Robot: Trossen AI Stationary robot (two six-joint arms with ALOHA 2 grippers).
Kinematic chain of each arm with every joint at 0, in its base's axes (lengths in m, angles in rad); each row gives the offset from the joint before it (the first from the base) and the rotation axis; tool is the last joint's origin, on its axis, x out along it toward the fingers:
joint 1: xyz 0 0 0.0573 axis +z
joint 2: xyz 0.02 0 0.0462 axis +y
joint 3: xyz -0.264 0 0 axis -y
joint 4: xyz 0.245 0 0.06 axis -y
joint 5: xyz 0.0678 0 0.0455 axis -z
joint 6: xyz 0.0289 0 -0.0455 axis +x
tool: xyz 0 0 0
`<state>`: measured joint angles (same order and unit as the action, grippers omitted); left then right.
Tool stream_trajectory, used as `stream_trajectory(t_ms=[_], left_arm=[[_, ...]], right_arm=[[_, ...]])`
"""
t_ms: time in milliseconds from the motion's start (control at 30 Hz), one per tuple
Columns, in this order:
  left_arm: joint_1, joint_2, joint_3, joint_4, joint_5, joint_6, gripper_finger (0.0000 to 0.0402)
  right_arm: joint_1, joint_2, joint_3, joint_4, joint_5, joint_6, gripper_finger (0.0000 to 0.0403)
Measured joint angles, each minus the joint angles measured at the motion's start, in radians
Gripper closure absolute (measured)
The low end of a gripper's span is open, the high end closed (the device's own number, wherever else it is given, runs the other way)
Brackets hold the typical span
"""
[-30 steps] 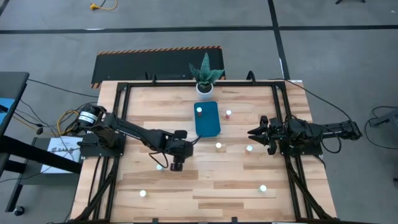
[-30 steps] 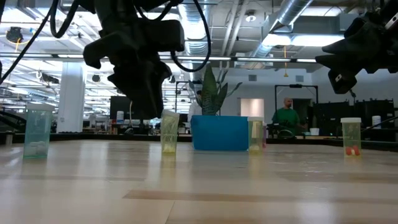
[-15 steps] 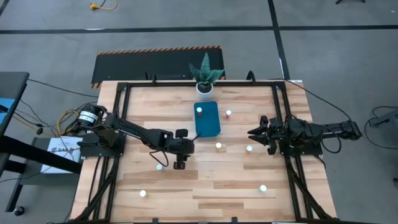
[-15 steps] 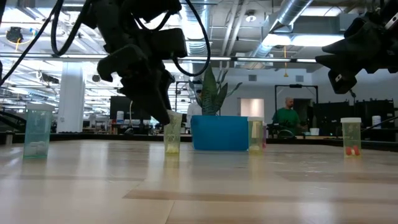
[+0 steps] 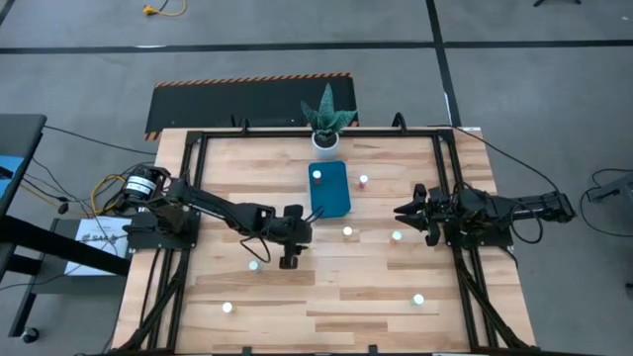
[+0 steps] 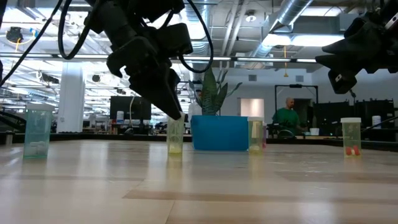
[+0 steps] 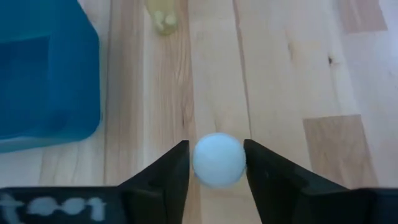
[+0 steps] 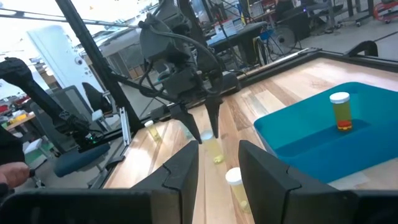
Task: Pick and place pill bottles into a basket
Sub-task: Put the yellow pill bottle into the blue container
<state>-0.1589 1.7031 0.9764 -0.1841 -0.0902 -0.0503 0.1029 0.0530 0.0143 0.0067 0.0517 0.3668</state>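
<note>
High view: on the pale plank table (image 5: 326, 297) in a grey-floored hall, the teal rectangular basket (image 5: 331, 198) holds one white-capped pill bottle (image 5: 317, 176), while the left gripper (image 7: 216, 163) brackets another bottle's white cap (image 7: 218, 159), grip uncertain.

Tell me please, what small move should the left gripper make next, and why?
Probably finish closing. The left gripper has its fingers on either side of a pill bottle's white cap, which stands on the table beside the basket.
</note>
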Motion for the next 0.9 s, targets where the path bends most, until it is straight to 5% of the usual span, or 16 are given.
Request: stream_trajectory(t_ms=[200, 467, 900], left_arm=[[0.000, 0.000, 0.001, 0.000, 0.015, -0.016, 0.0312], [0.038, 0.001, 0.043, -0.019, 0.014, -0.070, 0.0304], [0.178, -0.003, 0.357, -0.124, -0.009, 0.058, 0.0303]], right_arm=[[0.000, 0.000, 0.000, 0.000, 0.000, 0.000, 0.0294], [0.000, 0.000, 0.000, 0.000, 0.000, 0.000, 0.0294], [0.000, 0.000, 0.000, 0.000, 0.000, 0.000, 0.0294]])
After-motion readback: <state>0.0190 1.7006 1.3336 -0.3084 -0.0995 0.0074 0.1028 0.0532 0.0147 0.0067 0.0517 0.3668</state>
